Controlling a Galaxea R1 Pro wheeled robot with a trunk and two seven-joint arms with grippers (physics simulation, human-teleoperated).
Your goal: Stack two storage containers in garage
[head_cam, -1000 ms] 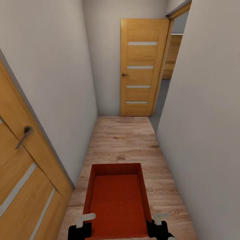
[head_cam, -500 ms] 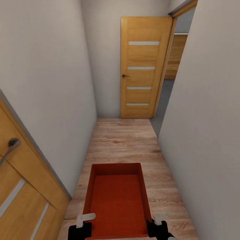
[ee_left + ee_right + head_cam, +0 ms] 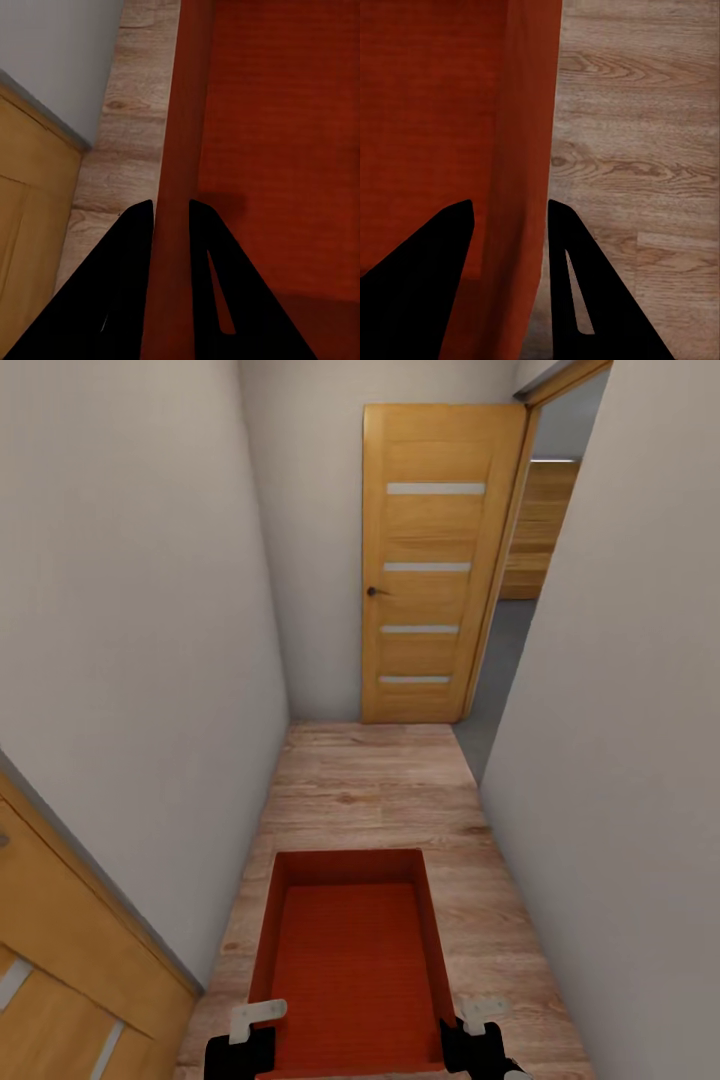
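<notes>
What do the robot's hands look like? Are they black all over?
Mostly black. From the head camera the left gripper and right gripper are chunky black blocks tipped with small flat white pieces. Close up, the left one's fingers are black, pointed wedges; on each gripper, one finger has a thin slot cut through it. No cables or markings visible.

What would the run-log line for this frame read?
place: hallway, wood-plank floor | carried: storage container | left gripper: shut on left wall | right gripper: shut on right wall | ahead: wooden door
</notes>
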